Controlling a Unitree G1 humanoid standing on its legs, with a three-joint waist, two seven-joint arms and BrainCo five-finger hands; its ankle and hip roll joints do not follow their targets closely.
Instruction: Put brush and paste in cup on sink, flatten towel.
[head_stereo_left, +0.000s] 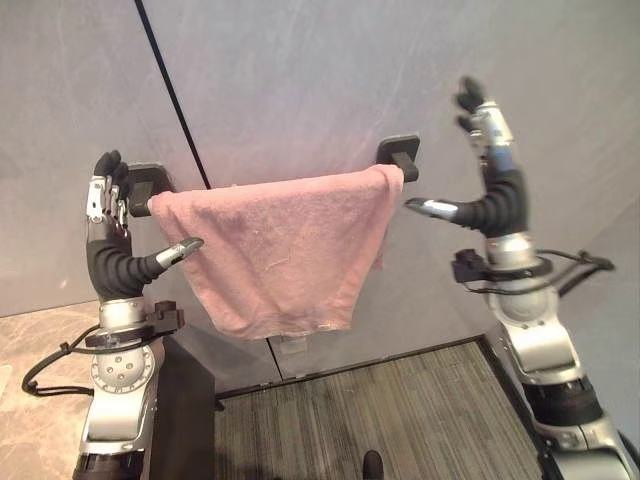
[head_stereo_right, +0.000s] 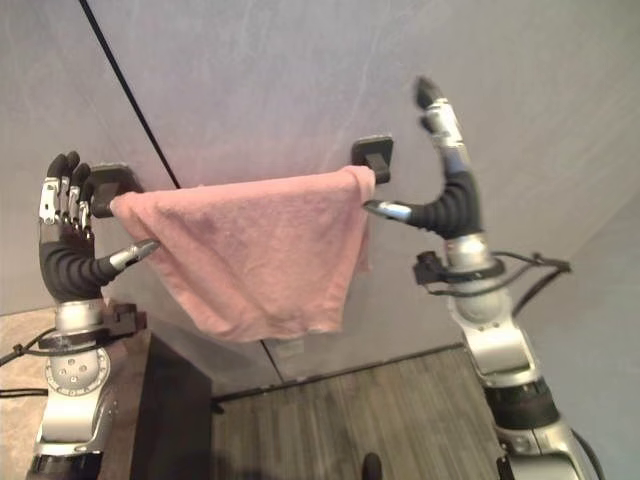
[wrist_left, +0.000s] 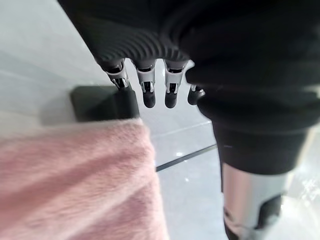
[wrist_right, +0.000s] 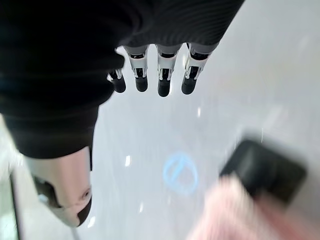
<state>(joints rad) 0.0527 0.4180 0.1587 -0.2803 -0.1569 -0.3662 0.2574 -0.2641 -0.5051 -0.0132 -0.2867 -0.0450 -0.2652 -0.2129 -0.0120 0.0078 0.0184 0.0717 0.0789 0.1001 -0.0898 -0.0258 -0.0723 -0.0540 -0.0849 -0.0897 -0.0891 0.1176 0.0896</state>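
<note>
Grey wall (head_stereo_left: 300, 80), pink towel (head_stereo_left: 280, 250) draped over rail between both hands. Left hand (head_stereo_left: 108, 215) and right hand (head_stereo_left: 490, 170) raised, fingers straight, gripping nothing. Flattening step; next, probably smoothing bunched cloth outward.

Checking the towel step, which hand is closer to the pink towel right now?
Left. The left hand sits right beside the pink towel's left end, thumb nearly touching; the right hand is raised clear of its right end.
</note>
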